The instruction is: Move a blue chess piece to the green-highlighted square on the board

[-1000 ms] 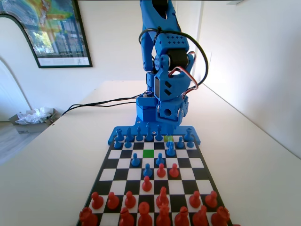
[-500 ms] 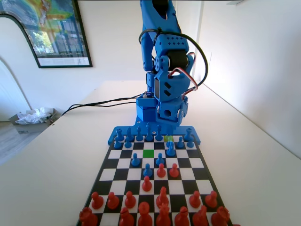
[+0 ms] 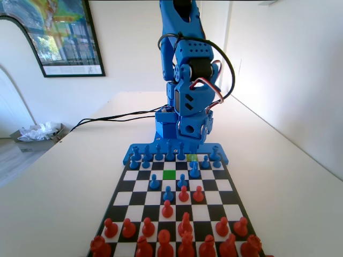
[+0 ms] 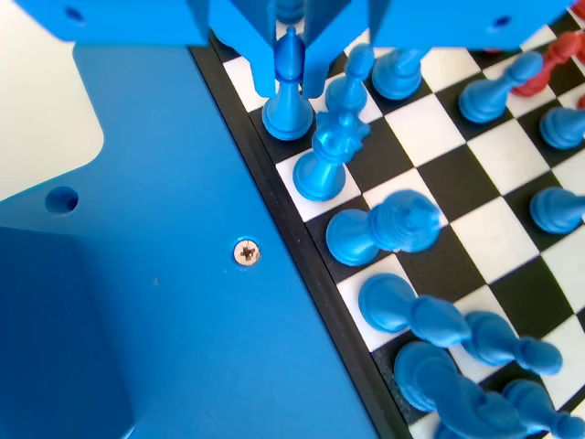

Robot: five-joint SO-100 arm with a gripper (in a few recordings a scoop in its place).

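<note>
Blue chess piece [image 4: 289, 91] at the board's [image 4: 302, 274] edge stands between your tool's [image 4: 290, 78] parted jaws, ungripped.

A pale table [image 3: 64, 176] carries the board [image 3: 124, 183] toward its near end, black cables [image 3: 115, 116] trailing left beside it.

Red chess pieces [image 3: 167, 209] stand at the near end. A framed picture [image 3: 59, 35] hangs on the wall at the left. A black cable [image 3: 115, 116] lies across the white counter [image 3: 69, 182] toward a tray of crumpled paper [image 3: 37, 134] past its left edge.
</note>
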